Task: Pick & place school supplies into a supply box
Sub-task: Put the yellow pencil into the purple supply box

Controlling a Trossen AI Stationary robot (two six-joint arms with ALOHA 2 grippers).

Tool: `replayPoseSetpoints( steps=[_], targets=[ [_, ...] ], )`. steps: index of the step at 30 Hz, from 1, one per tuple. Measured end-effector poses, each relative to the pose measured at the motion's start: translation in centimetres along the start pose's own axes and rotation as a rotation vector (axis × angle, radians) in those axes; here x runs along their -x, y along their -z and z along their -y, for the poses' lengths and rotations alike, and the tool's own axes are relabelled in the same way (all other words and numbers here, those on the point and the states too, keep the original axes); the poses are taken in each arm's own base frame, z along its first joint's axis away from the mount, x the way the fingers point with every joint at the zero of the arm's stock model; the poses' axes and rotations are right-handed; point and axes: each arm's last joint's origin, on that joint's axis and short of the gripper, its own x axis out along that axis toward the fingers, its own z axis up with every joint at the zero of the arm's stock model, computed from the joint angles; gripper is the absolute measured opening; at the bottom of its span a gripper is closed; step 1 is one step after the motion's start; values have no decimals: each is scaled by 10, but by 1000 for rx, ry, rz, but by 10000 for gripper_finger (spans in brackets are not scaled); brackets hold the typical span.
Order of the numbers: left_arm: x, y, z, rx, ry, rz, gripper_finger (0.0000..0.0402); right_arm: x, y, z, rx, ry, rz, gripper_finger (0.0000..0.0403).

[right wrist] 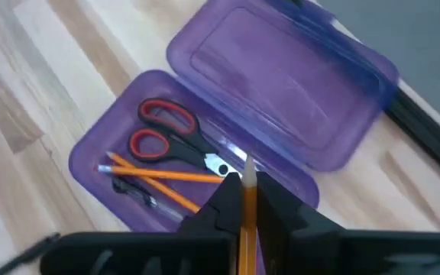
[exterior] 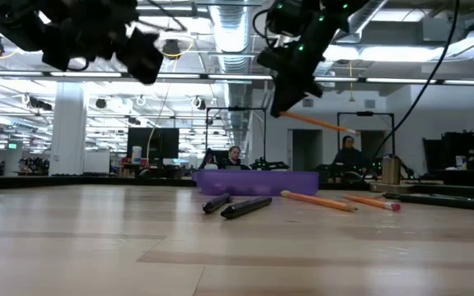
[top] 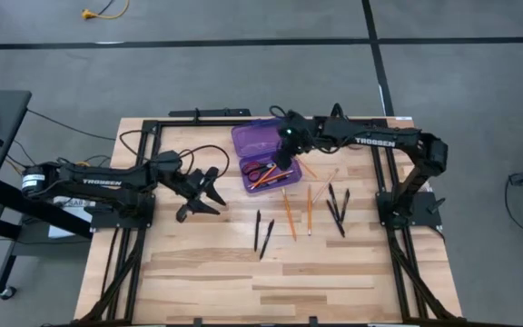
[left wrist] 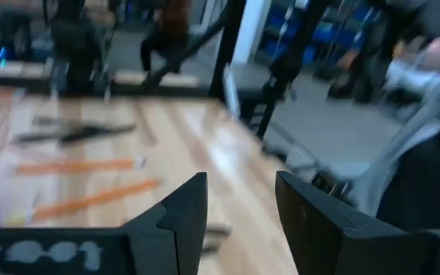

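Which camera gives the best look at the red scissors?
The right wrist view: the scissors lie plainly in the open box. The high view shows a small red speck; the other two views show none.

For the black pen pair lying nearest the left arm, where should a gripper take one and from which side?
Probably at mid-barrel, from straight above, fingers closing across its width. The two black pens lie flat on the table, side by side but slightly apart, so take the outer one from its free side. The left gripper, open, is closest; the right gripper holds a pencil over the box.
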Motion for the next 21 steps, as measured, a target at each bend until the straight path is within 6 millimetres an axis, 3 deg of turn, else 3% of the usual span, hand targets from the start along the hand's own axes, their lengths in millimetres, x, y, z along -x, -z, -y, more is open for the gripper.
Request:
replayPoseSetpoints(
  steps=[4, 15, 21],
  targets=[
    [-2, -9, 5, 3, 35, 78, 144, -21, -13, 0, 109, -32, -19, 7],
    [-9, -9, 10, 58, -56, 100, 144, -68, -55, -22, 393, -148, 5, 8],
    [-13, -8, 16, 61, -55, 97, 144, -96, -50, -32, 448, -169, -65, 11]
  ],
)
